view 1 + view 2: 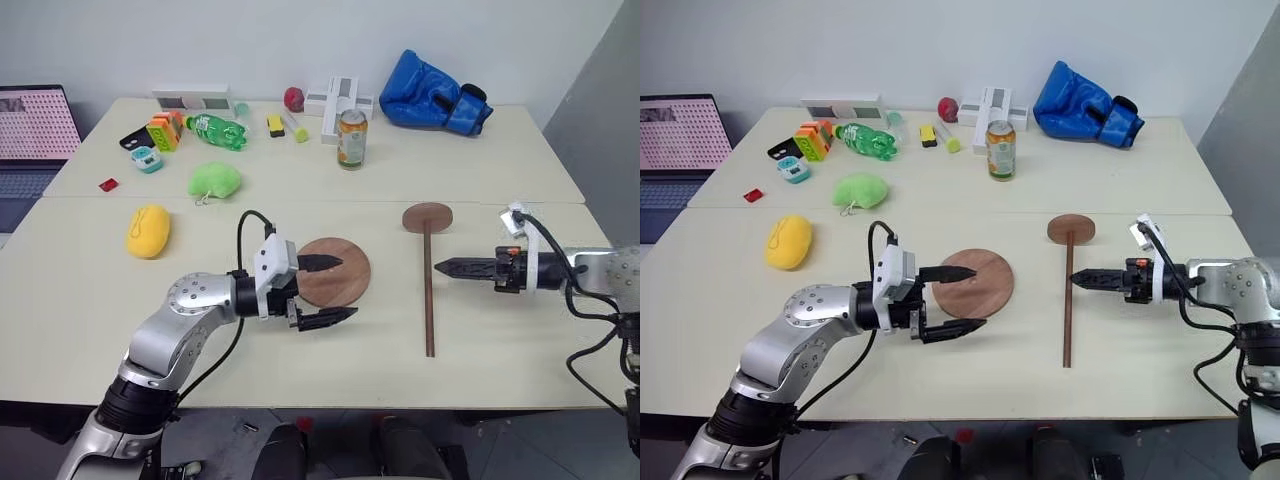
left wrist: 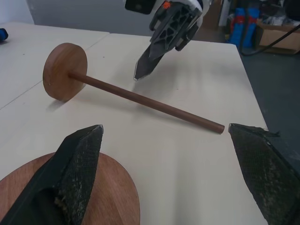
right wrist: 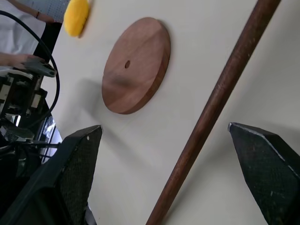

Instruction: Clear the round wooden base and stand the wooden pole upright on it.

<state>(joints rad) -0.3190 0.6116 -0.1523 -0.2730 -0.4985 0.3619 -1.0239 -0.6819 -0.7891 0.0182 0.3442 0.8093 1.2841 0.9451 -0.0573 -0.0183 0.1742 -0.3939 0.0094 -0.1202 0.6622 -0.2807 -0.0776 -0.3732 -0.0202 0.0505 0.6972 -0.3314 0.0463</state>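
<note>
The round wooden base (image 1: 350, 268) lies flat mid-table with nothing on it, its small centre hole (image 3: 127, 64) visible. My left gripper (image 1: 349, 288) stands open at the base's left edge, with one finger (image 2: 77, 161) over its rim. The wooden pole (image 1: 428, 290) lies flat on the table to the right of the base, its small disc end (image 1: 427, 217) pointing away from me. My right gripper (image 1: 438, 268) points left at the rod's middle, just to its right. It is open, and the rod (image 3: 220, 93) runs across ahead of its spread fingers.
A yellow plush (image 1: 148, 231) and a green one (image 1: 214, 181) lie at the left. A drink can (image 1: 351, 138), a green bottle (image 1: 215, 130), white blocks (image 1: 338, 100) and a blue boxing glove (image 1: 432, 95) sit at the back. A laptop (image 1: 35, 130) is far left.
</note>
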